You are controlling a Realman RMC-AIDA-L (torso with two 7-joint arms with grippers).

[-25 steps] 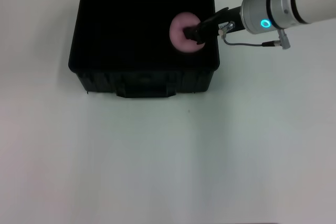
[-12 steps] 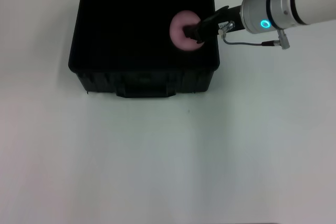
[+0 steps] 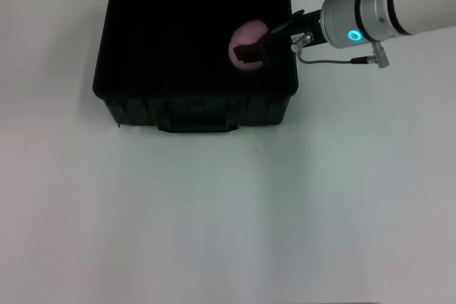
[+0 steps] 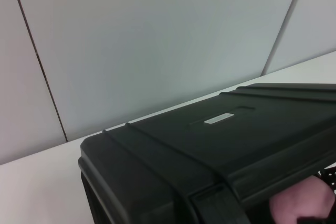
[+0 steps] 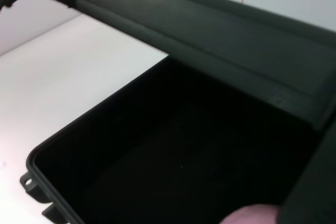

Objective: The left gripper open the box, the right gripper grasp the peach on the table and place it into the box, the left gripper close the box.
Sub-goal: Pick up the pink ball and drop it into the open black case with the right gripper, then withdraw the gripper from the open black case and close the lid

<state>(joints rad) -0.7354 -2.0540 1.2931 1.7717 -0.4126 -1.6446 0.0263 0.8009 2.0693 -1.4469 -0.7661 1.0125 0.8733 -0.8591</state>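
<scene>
The black box (image 3: 121, 97) stands open at the back of the white table, its lid (image 4: 173, 145) raised behind it, and a small white label (image 4: 218, 119) shows on the lid. The pale pink peach (image 3: 244, 37) is inside the box's right half, above the box floor. My right gripper (image 3: 251, 53), on the arm with the cyan ring, reaches in over the box's right wall and is opening to let go of the peach. The peach (image 4: 302, 203) also shows under the lid in the left wrist view, and the peach (image 5: 247, 216) appears again in the right wrist view. My left gripper holds the lid up.
The white table (image 3: 228, 211) stretches wide in front of the box and to both sides. A grey cable (image 3: 335, 60) loops under the right wrist. A panelled wall (image 4: 157, 35) stands behind the table.
The right gripper has moved slightly left into the box, opening to let go of the peach. The box and lid have not moved.
</scene>
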